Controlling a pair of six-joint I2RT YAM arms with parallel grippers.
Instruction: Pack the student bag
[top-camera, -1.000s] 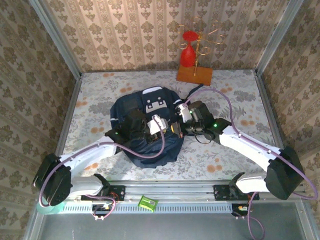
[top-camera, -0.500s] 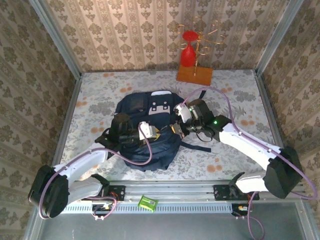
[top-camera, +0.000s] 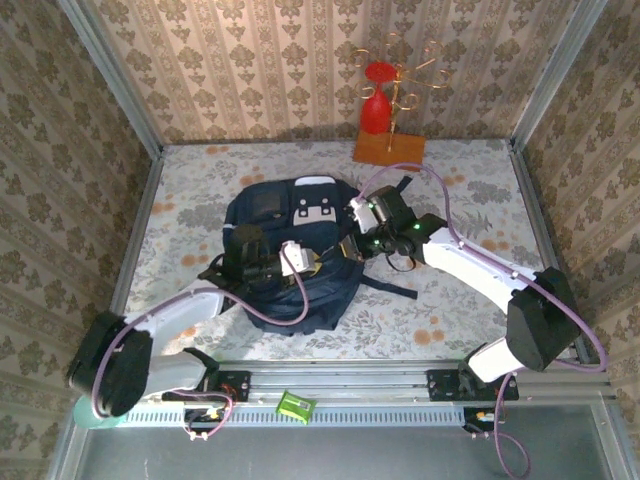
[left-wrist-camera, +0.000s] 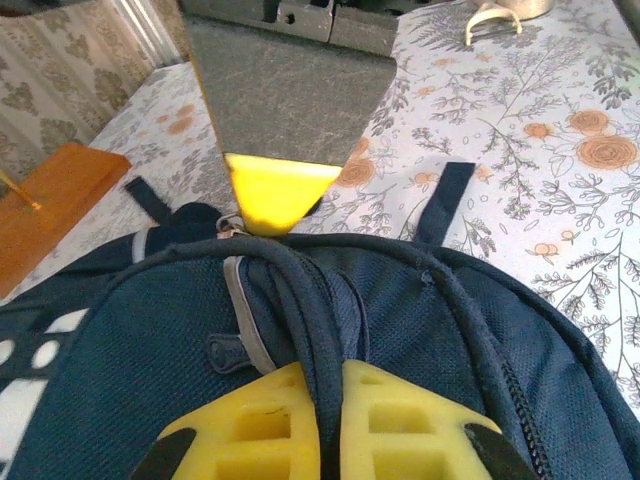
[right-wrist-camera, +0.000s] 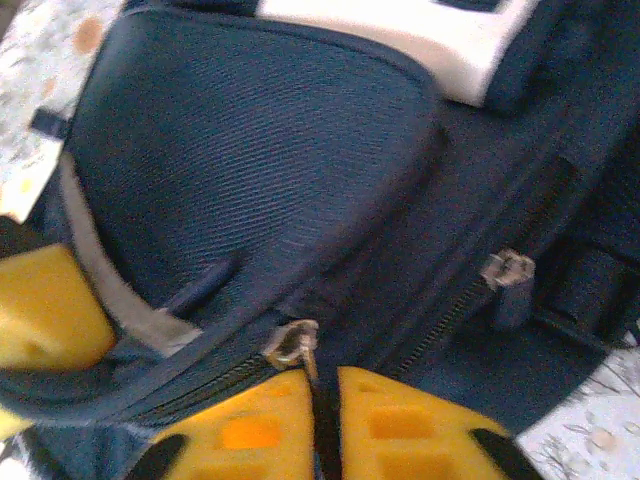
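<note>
left tool (left-wrist-camera: 322, 400) is clamped on the student bag (top-camera: 270, 210) by its fabric edge (left-wrist-camera: 300, 290), right tool (right-wrist-camera: 322, 400) pinches the zipper pull (right-wrist-camera: 292, 342) just beside it, nose to nose, with the zipper (right-wrist-camera: 440, 310) curving away along the bag's rim.

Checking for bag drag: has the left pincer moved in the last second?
Yes. The left pincer, shut on the fabric edge of the dark navy fabric backpack, moved leftward, away from the orange wooden stand base.
</note>
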